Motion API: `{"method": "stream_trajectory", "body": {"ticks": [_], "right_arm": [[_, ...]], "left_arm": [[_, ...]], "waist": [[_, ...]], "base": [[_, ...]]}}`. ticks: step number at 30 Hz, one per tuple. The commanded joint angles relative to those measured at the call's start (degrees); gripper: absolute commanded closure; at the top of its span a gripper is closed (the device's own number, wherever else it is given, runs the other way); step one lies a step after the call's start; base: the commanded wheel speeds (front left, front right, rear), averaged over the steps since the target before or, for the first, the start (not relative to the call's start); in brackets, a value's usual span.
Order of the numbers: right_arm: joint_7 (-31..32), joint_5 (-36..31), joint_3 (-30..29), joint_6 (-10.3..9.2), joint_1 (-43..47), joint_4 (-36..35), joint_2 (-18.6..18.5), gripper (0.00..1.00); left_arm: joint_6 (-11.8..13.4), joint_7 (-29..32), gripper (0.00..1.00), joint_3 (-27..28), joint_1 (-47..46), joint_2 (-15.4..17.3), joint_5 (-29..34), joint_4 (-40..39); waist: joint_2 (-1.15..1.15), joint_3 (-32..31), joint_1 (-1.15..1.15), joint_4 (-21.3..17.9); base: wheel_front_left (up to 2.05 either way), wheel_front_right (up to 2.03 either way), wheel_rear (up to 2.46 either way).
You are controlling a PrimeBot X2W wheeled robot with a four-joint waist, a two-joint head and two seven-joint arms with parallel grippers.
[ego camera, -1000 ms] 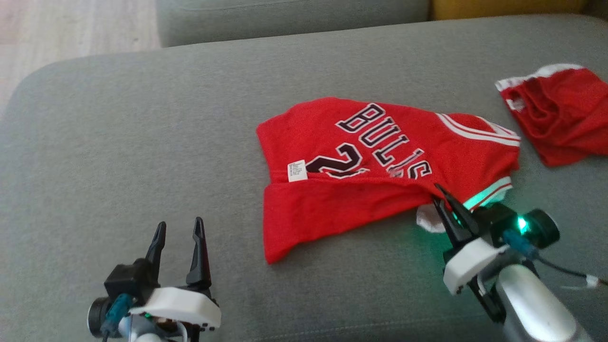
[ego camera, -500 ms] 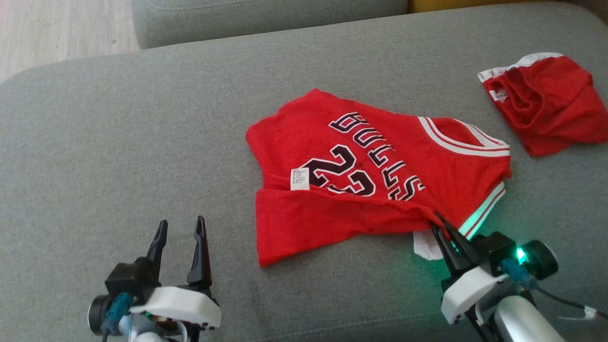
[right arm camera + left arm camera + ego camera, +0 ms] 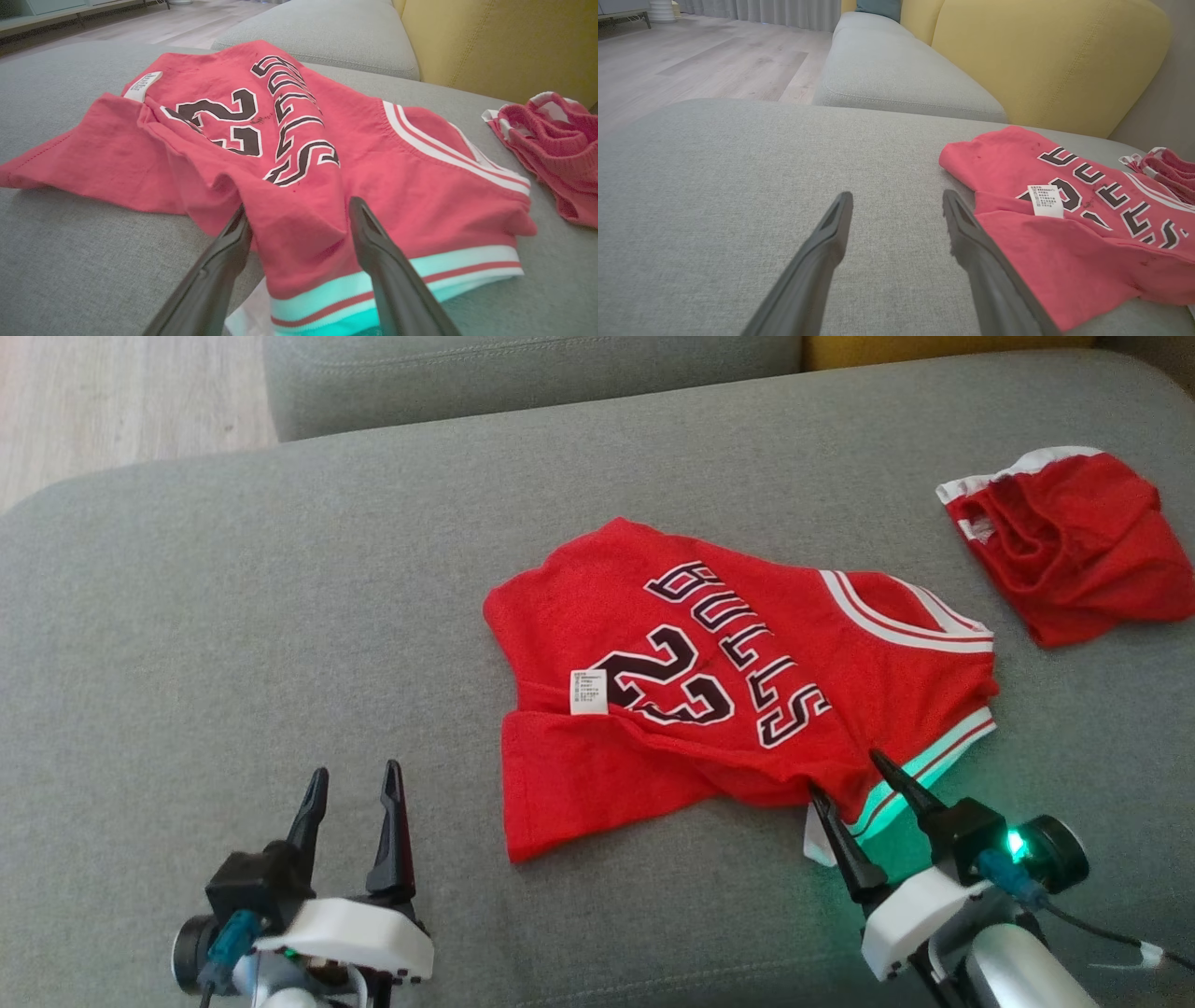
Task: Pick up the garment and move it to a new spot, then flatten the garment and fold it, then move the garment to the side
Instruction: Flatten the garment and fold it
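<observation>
Just changed: right gripper (image 3: 843,772) has let go; fingers apart, straddling a raised fold of the jersey (image 3: 709,653).
Left gripper (image 3: 355,769): fingers apart, empty.
Meaning: relocation likely done; flattening comes next.

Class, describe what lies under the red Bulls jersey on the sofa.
The red Bulls jersey lies on the grey sofa cushion; a white fabric corner peeks from beneath its hem. The rest is covered.

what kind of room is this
Most likely a home living room: the jersey lies on a grey upholstered sofa seat, a yellow cushioned backrest stands behind it, and there is pale wood-look flooring with curtains beyond.
</observation>
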Motion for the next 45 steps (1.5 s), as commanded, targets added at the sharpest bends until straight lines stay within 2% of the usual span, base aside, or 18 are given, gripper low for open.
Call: {"method": "stream_trajectory", "body": {"ticks": [1, 7, 11, 19, 30, 43, 44, 45], "right_arm": [[0.1, -0.3, 1.2, 0.37, 0.4, -1.5, -0.6, 0.00], [0.2, 0.8, 1.6, 0.37, 1.0, -4.2, -2.1, 0.00], [0.1, 1.1, -0.2, 0.37, 1.3, -7.6, -2.9, 0.00], [-1.4, 1.0, -4.3, 0.37, 1.0, -15.7, -1.1, 0.00], [-3.5, -0.4, -4.9, 0.37, -0.8, -19.9, 2.5, 0.00], [-4.4, -1.4, -4.6, 0.37, -3.3, -19.7, 4.4, 0.00], [-4.4, -1.5, -4.7, 0.37, -3.4, -19.6, 4.5, 0.00], [-4.5, -1.5, -4.7, 0.37, -3.4, -19.6, 4.6, 0.00]], "left_arm": [[0.2, -0.7, 0.00, 2.1, -1.9, -0.2, 0.4, -1.8], [0.0, -0.7, 0.00, 2.5, -1.8, -0.1, 1.2, -1.7], [-0.8, -0.7, 0.00, 3.0, -3.6, 0.4, 2.3, -0.8], [-3.0, -0.3, 0.00, 2.8, -10.1, 1.9, 2.9, 5.7], [-6.3, 6.7, 0.00, 1.9, -22.8, 3.1, 1.4, 17.4], [-7.7, 15.4, 0.00, -0.2, -32.5, 3.3, 1.0, 28.3], [-7.8, 15.5, 0.13, -0.3, -32.8, 3.2, 0.9, 28.5], [-8.0, 15.5, 0.51, -0.5, -33.1, 3.1, 0.8, 28.7]], "waist": [[0.00, -0.2, 0.00, -0.3], [0.00, -0.7, 0.00, -2.7], [0.00, -0.5, 0.00, -4.7], [0.00, 0.7, 0.00, -8.1], [0.00, 4.5, 0.00, -9.7], [0.00, 8.6, 0.00, -10.7], [0.00, 8.7, 0.00, -10.7], [0.00, 8.8, 0.00, -10.7]], "base": [[0.00, 0.00, 0.00], [0.00, 0.00, 0.00], [0.00, 0.00, 0.00], [0.00, 0.00, 0.00], [0.00, 0.00, 0.00], [0.00, 0.00, 0.00], [0.00, 0.00, 0.00], [0.00, 0.00, 0.00]]}}
